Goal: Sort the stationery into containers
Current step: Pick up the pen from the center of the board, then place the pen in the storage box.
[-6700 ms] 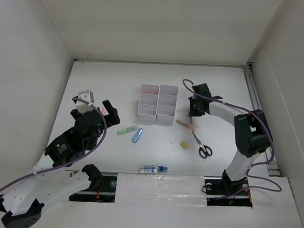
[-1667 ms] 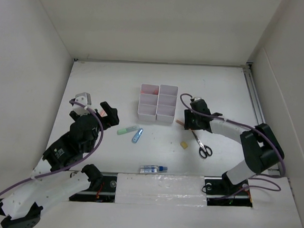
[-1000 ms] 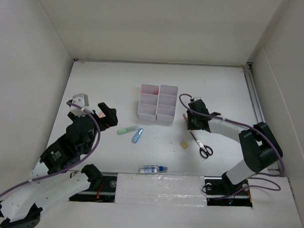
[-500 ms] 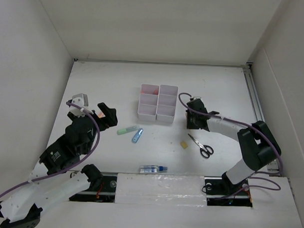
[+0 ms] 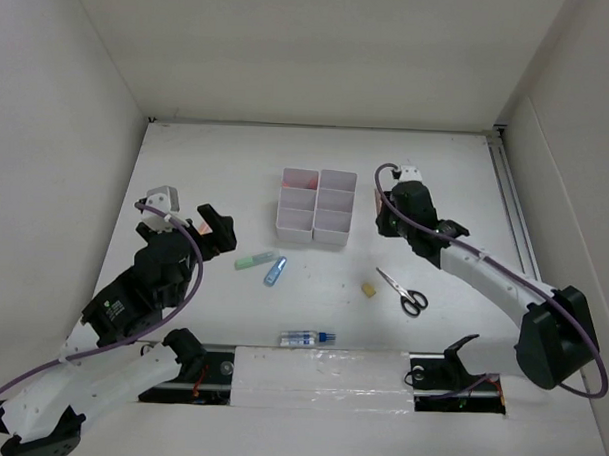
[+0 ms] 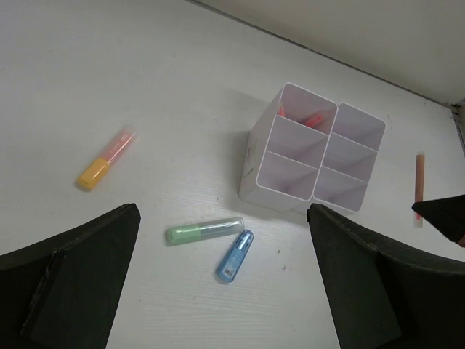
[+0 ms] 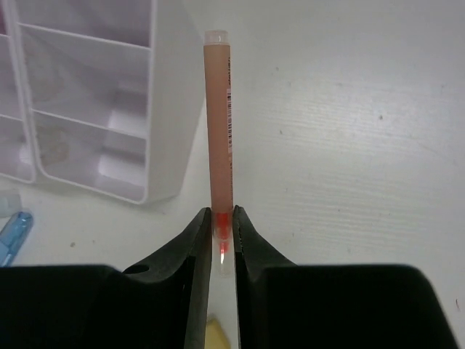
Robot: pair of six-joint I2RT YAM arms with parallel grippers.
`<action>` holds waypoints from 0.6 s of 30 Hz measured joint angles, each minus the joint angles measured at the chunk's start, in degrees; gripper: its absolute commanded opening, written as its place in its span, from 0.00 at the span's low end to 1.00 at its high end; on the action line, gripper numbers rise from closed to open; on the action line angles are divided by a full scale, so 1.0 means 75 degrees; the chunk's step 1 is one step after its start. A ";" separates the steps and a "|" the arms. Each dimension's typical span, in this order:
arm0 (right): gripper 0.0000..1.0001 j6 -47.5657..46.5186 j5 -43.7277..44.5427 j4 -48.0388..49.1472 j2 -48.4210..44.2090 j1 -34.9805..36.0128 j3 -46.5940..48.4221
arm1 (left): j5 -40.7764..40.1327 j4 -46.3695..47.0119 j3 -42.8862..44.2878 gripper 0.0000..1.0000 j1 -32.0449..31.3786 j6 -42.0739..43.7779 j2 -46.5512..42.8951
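Barely begun — only something pink (image 6: 309,116) in the organizer's (image 6: 280,198) far-left cell. Left on the surface: marker (image 5: 255,259), tube (image 5: 275,272), bottle (image 5: 308,338), eraser (image 5: 367,288), scissors (image 5: 402,291). Right hand (image 7: 221,233) clamped on the pen's (image 7: 219,123) red end, just right of the organizer — long axis in line with the fingers, free end pointing away. Left hand (image 6: 221,276) wide open, empty.

white plastic six-compartment organizer (image 5: 317,206): upright, pink items in far-left cell | thin pink pen (image 7: 219,123): 3 o'clock of organizer, one end pinched by right gripper (image 7: 221,227) | light green marker (image 5: 254,260), small blue tube (image 5: 275,272): lying flat at 7 o'clock | tan eraser cube (image 5: 367,288), black-handled scissors (image 5: 402,291): 5 o'clock | clear blue-capped bottle (image 5: 308,338): 6 o'clock, lying flat
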 measured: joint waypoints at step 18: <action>0.00 -0.2914 -0.4555 0.4264 0.1448 0.0105 0.2078 | -0.0192 -0.0006 0.0000 1.00 0.0000 -0.0128 0.0192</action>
